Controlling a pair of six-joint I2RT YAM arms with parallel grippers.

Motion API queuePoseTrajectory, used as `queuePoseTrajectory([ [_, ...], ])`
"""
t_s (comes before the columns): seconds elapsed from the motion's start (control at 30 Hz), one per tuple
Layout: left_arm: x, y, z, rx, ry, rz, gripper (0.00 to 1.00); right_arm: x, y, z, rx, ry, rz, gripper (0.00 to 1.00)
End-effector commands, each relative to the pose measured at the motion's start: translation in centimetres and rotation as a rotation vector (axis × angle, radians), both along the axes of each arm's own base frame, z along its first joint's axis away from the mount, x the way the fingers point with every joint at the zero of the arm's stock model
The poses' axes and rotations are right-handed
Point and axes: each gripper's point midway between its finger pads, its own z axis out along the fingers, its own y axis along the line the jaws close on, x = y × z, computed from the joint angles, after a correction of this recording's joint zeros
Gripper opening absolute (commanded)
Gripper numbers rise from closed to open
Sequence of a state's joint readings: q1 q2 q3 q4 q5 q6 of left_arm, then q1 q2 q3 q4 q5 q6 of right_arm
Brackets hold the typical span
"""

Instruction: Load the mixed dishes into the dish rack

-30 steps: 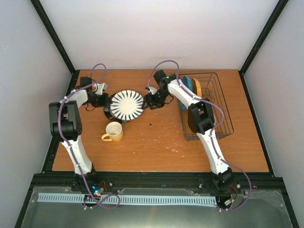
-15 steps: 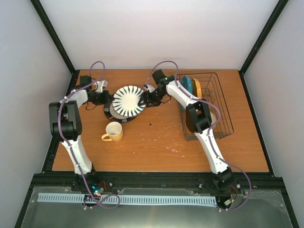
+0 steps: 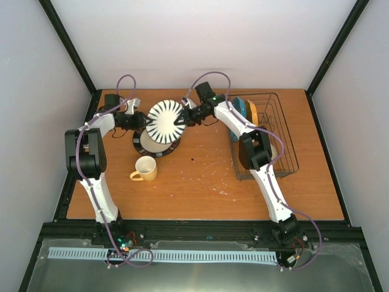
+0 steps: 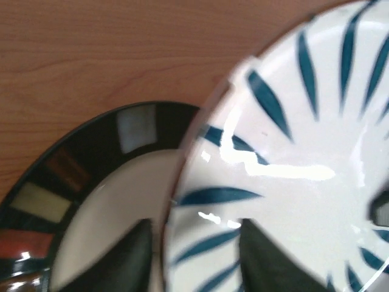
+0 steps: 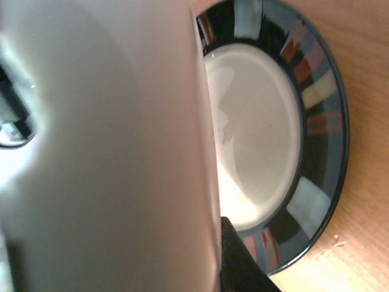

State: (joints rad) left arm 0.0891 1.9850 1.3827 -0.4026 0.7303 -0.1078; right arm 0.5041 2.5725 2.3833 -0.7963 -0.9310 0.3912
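Observation:
A white plate with dark radial stripes (image 3: 164,121) hangs slightly tilted above the table's back left. My right gripper (image 3: 181,118) is shut on its right rim. In the right wrist view the plate's pale underside (image 5: 109,152) fills the left, with one dark finger (image 5: 240,261) against its edge. My left gripper (image 3: 144,121) is open, its jaws apart on either side of the plate's left rim (image 4: 193,226). Below lies a dark-rimmed plate (image 3: 153,148) with coloured patches and a cream centre (image 5: 261,134). A yellow mug (image 3: 146,168) stands in front of it.
The dark wire dish rack (image 3: 276,143) stands at the right of the table. A teal plate (image 3: 241,109) and an orange plate (image 3: 252,112) stand upright at its far end. Both arms reach over the back left area.
The striped plate has risen off the dark-rimmed plate and tilted slightly. My right gripper has shut on its rim, and my left gripper has opened.

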Motion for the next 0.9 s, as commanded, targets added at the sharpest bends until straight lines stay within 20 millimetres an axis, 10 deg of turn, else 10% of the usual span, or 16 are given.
queuePoseTrajectory([
  [0.0,1.4,-1.2,3.9,0.021,-0.066,-0.011,0.69,2.2,0.4,13.6,0.147,-0.316,-0.074,0.03],
  [0.07,2.4,0.4,5.4,0.106,-0.109,0.065,0.99,3.1,-1.3,16.9,0.143,-0.380,-0.139,0.03],
  [0.27,4.2,5.1,16.6,0.284,-0.415,0.317,1.00,5.0,-10.8,27.9,0.010,-0.660,-0.438,0.03],
  [0.4,4.7,8.2,18.9,0.372,-0.429,0.430,1.00,3.6,-19.6,33.9,-0.284,-0.893,-0.735,0.03],
  [0.5,4.6,9.8,19.6,0.392,-0.438,0.485,1.00,2.1,-27.6,34.2,-0.607,-0.939,-1.000,0.03],
  [0.67,4.4,10.6,20.5,0.363,-0.484,0.505,1.00,-0.3,-35.4,32.0,-0.764,-0.853,-1.175,0.03],
  [0.87,4.2,11.0,19.0,0.367,-0.447,0.507,1.00,-1.3,-38.2,28.2,-0.980,-0.799,-1.100,0.03],
])
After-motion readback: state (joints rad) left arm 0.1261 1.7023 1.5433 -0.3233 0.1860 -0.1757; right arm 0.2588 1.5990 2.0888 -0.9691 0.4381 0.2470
